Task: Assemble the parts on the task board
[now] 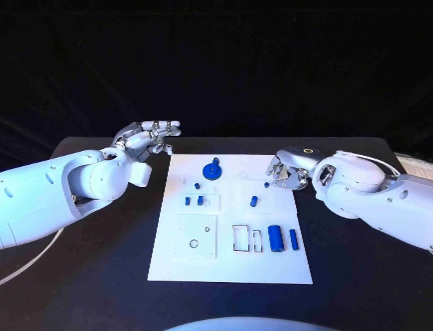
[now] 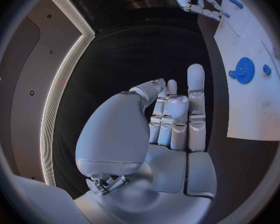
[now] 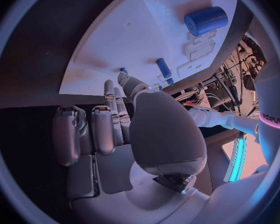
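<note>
the right hand (image 1: 288, 171), fingers curled and empty, hovers at the task board (image 1: 232, 265)'s far right edge; reaching in, it could knock the small blue peg (image 1: 254, 201) nearby. the left hand (image 1: 149, 136) waits open, far left.

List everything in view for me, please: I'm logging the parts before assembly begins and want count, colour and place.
table: one, black, under everything.
task board: one, white, middle of the table.
gear: one, blue, far end of the board.
large cylinder: one, blue, near right part of the board.
rod: one, blue, just right of the large cylinder.
small parts: several, blue, scattered across mid-board.
left hand: one, silver, off the board's far left corner, holding nothing.
right hand: one, silver, over the board's right edge, fingers curled, contents unclear.
</note>
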